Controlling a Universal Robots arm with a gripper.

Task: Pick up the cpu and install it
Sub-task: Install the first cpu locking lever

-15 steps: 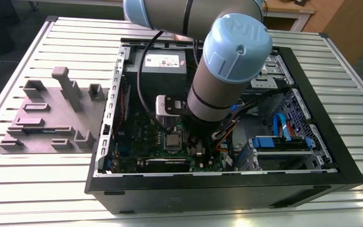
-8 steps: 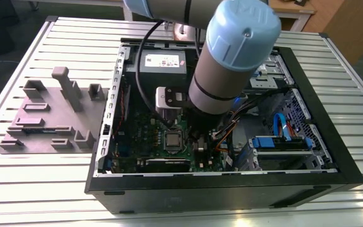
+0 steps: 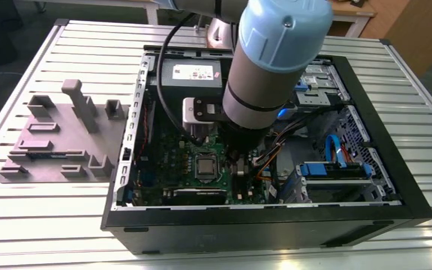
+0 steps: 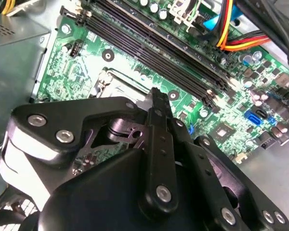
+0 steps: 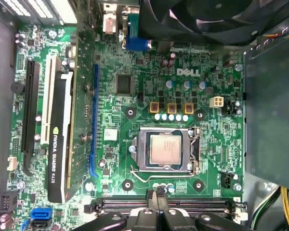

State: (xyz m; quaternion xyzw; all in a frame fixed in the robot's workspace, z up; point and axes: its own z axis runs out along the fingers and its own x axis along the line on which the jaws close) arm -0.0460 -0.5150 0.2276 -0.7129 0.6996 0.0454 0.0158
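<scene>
The gripper has its two black fingertips pressed together with nothing between them, hanging over the row of dark memory slots just beside the socket. In the second wrist view the gripper shows the same: its fingers meet in one narrow black blade above the green motherboard. The cpu, a small square with a pale silver top, lies flat inside the socket's metal frame on the motherboard, apart from the gripper. In the exterior view the cpu sits in the open computer case, close to the foot of the arm that reaches down into it. A graphics card stands in a slot farther across the board. On the exterior view's left, a grey fixture block rests on the ribbed metal tabletop
</scene>
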